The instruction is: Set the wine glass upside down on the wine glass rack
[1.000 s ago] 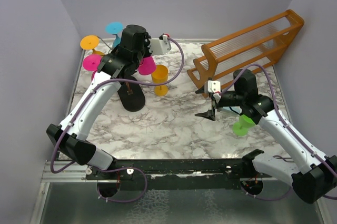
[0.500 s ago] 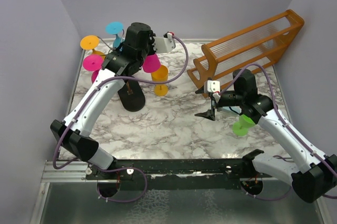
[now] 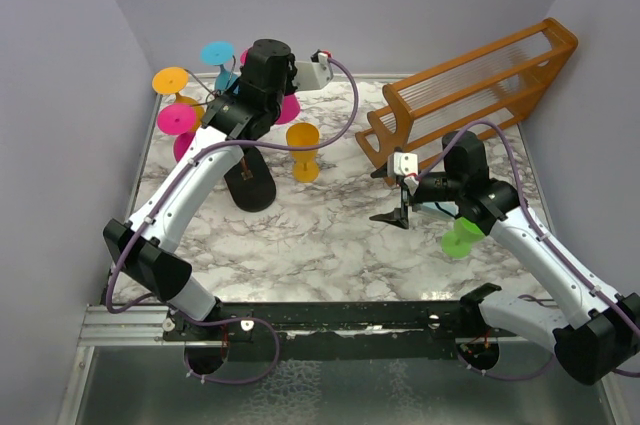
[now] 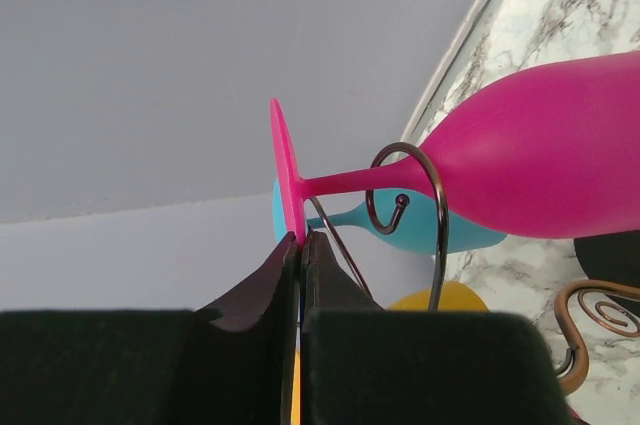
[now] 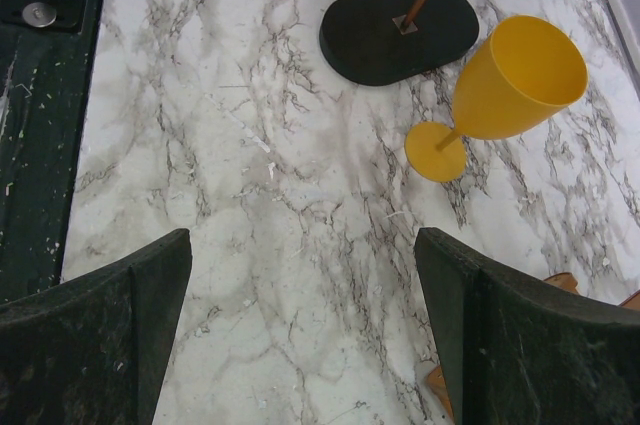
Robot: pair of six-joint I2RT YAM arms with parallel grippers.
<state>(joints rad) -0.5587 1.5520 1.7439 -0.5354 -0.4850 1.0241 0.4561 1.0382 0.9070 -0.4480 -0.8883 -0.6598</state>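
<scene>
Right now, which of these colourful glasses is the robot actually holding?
The magenta wine glass: the left gripper pinches its foot, stem inside a wine glass rack hook. No other is gripped.

Magenta opaque wine glass (image 4: 540,160): stem passes through curled hook of thin dark wire rack (image 4: 441,235); foot one side, bowl the other.

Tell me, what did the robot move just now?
The left gripper, shut on the pink glass by its foot, carried it farther back, away from the arm bases. Its stem now passes through a hook of the wire rack. The right gripper stayed open and still. The yellow glass and green glass did not move.
</scene>
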